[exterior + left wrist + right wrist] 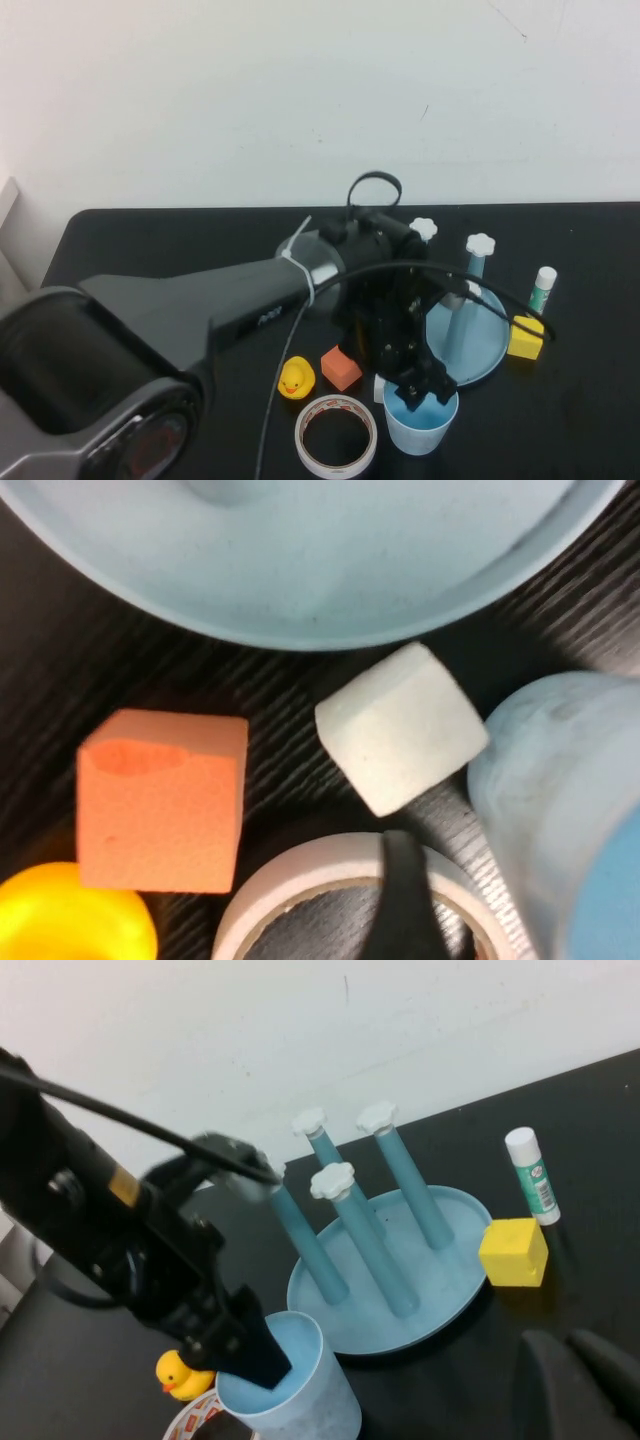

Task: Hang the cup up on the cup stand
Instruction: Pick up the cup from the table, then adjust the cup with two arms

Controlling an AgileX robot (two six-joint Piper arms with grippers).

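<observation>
Beside the cup stand point(478, 345), the left end effector point(418, 388) sits spread at the upright cup's point(421, 425) rim, 1 finger inside. Right end effector point(580, 1375), pressed together, hangs well above the table.

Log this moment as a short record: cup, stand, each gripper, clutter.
cup: upright on the table beside the cup stand, not hung
cup stand: four posts, all bare
left gripper: open, at the cup's rim, one finger inside
right gripper: shut, away from the cup, holding nothing
clutter: rubber duck, orange block, tape ring, yellow block, glue stick
</observation>
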